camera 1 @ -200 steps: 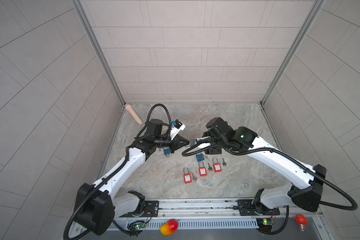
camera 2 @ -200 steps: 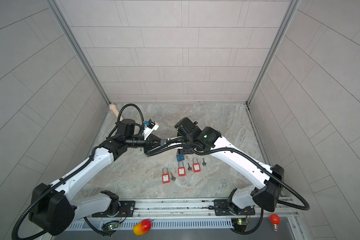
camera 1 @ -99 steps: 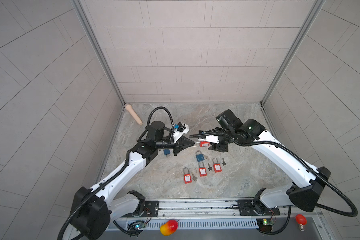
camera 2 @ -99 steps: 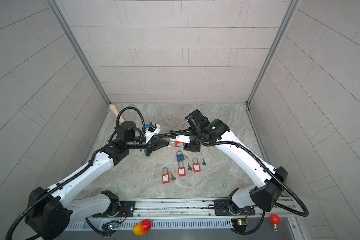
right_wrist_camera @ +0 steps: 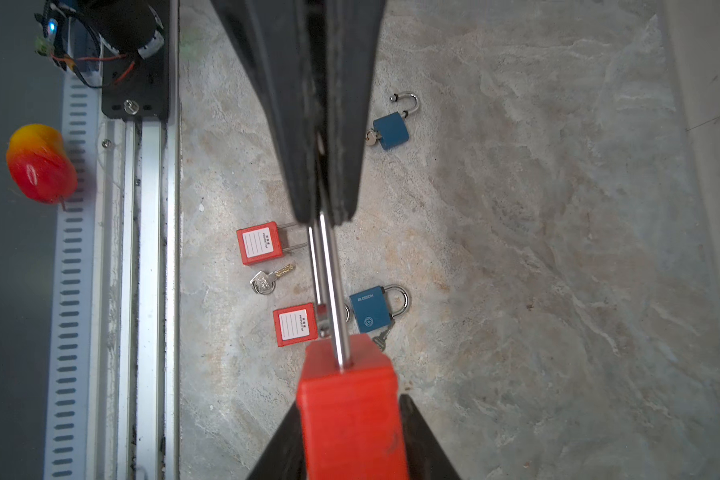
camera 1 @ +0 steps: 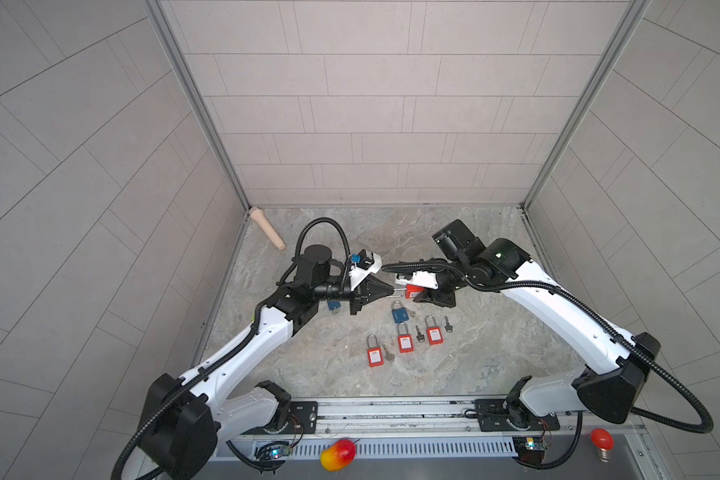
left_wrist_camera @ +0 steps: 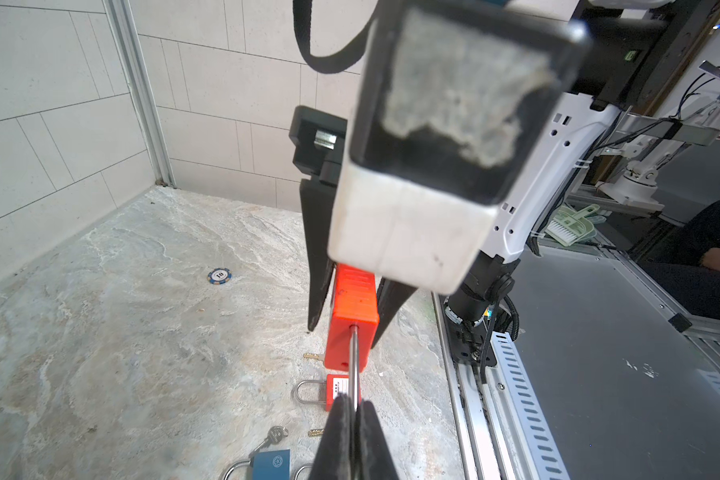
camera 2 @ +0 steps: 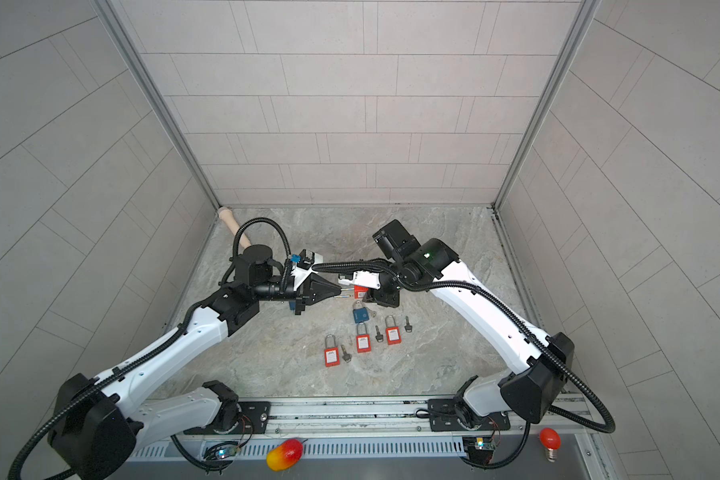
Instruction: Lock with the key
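Left wrist view: my left claw (left_wrist_camera: 352, 405) is clenched on the steel shackle (left_wrist_camera: 353, 361) of the red padlock (left_wrist_camera: 352, 316), while my right claw (right_wrist_camera: 350, 409) grasps its body. That padlock hangs in the air between both claws over the tabletop (camera 1: 474, 365) middle, just far of a blue padlock (camera 1: 400, 314); a loose key (camera 1: 387, 353) lies nearer me.

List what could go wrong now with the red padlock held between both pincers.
1. The left pincer pinches the thin shackle only at its tips; smooth steel could slip or twist out.
2. The right pincer grips the held padlock; pushing off-axis could jam the shackle.
3. Dropped, it would land among the loose padlocks and keys below.
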